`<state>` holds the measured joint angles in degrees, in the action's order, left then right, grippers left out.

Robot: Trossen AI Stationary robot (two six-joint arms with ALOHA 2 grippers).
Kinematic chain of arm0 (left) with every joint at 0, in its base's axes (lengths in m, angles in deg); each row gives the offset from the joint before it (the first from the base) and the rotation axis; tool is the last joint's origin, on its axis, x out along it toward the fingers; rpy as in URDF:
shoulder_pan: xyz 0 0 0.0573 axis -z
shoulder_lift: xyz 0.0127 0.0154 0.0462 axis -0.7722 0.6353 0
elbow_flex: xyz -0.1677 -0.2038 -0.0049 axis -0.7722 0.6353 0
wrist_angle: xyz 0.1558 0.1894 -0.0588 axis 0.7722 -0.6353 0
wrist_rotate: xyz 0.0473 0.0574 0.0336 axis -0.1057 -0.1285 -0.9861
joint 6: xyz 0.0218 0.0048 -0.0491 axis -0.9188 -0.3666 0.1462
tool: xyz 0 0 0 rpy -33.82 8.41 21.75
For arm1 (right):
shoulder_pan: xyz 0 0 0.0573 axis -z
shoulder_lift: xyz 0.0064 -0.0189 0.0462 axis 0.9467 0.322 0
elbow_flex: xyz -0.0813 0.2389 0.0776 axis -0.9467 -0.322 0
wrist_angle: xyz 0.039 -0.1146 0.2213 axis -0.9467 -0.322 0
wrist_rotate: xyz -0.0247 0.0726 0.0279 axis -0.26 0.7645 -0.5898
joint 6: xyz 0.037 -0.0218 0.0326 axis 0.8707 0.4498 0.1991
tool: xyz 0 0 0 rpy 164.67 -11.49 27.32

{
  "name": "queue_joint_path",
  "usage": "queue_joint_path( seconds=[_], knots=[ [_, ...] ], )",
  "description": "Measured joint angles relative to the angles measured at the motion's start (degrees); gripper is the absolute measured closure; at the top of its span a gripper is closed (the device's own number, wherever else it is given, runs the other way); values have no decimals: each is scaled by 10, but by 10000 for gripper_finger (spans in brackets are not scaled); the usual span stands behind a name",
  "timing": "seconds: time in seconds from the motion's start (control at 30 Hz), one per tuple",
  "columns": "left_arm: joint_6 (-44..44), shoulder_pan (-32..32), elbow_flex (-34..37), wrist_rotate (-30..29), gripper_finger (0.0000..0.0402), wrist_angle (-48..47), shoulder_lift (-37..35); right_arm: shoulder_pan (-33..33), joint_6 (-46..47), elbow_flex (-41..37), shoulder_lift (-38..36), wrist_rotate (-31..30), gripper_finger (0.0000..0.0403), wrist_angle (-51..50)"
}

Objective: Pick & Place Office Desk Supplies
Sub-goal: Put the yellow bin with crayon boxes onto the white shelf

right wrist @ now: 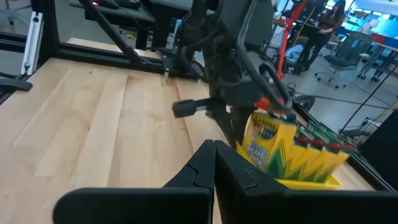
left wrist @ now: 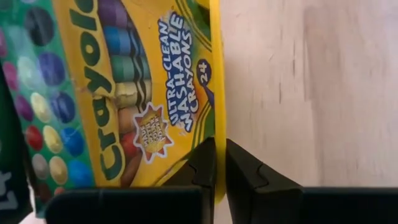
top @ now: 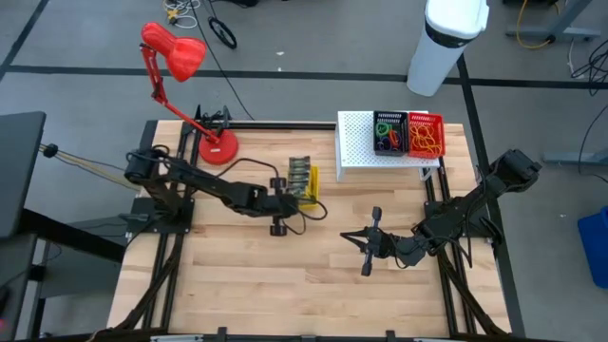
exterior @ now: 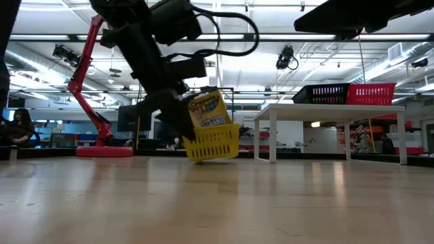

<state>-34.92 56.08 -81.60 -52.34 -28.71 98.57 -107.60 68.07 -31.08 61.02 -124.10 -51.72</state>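
Note:
A yellow slotted basket (exterior: 215, 143) filled with yellow-and-green crayon boxes (exterior: 207, 110) is at mid-table, to the left of the white riser (top: 356, 142). My left gripper (top: 288, 201) reaches to it from the table's left and is shut on its wall. My right gripper (top: 366, 242) hovers shut at the right, holding nothing; its wrist view looks at the basket (right wrist: 298, 177) and the boxes (right wrist: 292, 152). A black basket (top: 389, 131) with coloured loops and a red basket (top: 425, 133) with orange rubber bands stand on the riser. My left gripper pinches the basket's thin yellow side wall (left wrist: 216, 106) at its rim, one finger inside against a crayon box (left wrist: 124, 87) and one outside. The fingers slant down from the table's left. The basket is tilted; whether its low corner (exterior: 195, 160) touches the table I cannot tell.
A red desk lamp (top: 176, 57) stands on its round base (top: 218, 147) at the far left. The riser takes up the far right. Bare wood (top: 285, 285) lies along the near half of the table.

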Motion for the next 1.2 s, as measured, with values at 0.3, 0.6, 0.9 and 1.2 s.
queue_joint_path(
  seconds=[0.3,0.6,0.9,1.2],
  knots=[
    [21,7,-54,26,362,-1,34,0,1,0,0,9,397,-5],
    [53,7,-68,82,305,-3,33,0,8,0,0,16,397,-12],
    [-12,55,-62,158,262,-13,-14,11,52,1,9,51,397,-55],
    [10,76,163,218,325,359,-101,131,78,78,99,159,397,-158]
  ],
)
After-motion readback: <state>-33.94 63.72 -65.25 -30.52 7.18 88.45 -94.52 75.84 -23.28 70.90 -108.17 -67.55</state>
